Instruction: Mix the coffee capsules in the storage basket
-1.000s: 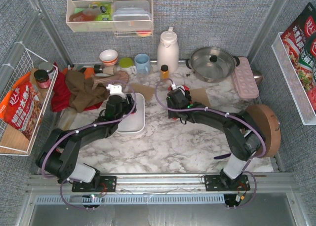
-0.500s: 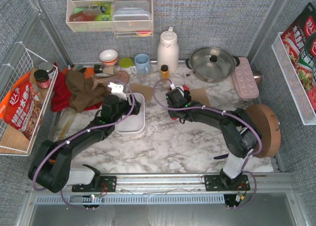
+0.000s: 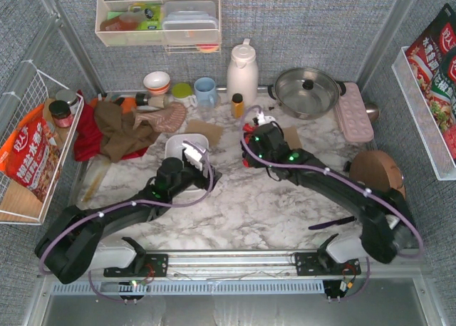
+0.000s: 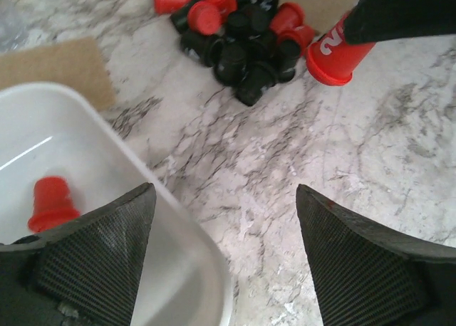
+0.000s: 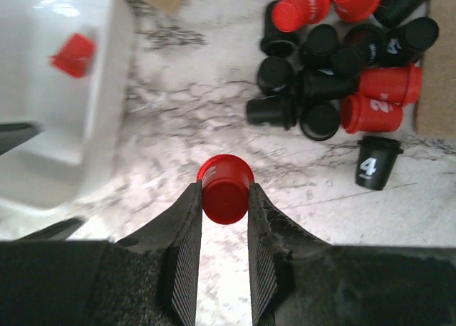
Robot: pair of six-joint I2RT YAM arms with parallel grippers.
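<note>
The right hand [image 5: 224, 198] has closed over the last second and now pinches a red capsule [image 5: 224, 186] between its fingers. It holds it just beside the heap of coffee capsules [image 5: 342, 62], red and black, which lies on the table [image 5: 342, 219] to the right of the storage basket [image 5: 64, 105]. Its arm, whose elbow stood high a second ago, now has it farther out to the right, still raised. The left hand [image 4: 224, 198] has spread wider and holds nothing. It has drawn back from the far part of the basket to its near right corner, one finger over the basket, the other over the table. A lone red capsule [image 4: 51, 201] lies inside the basket, well apart from the heap.
</note>
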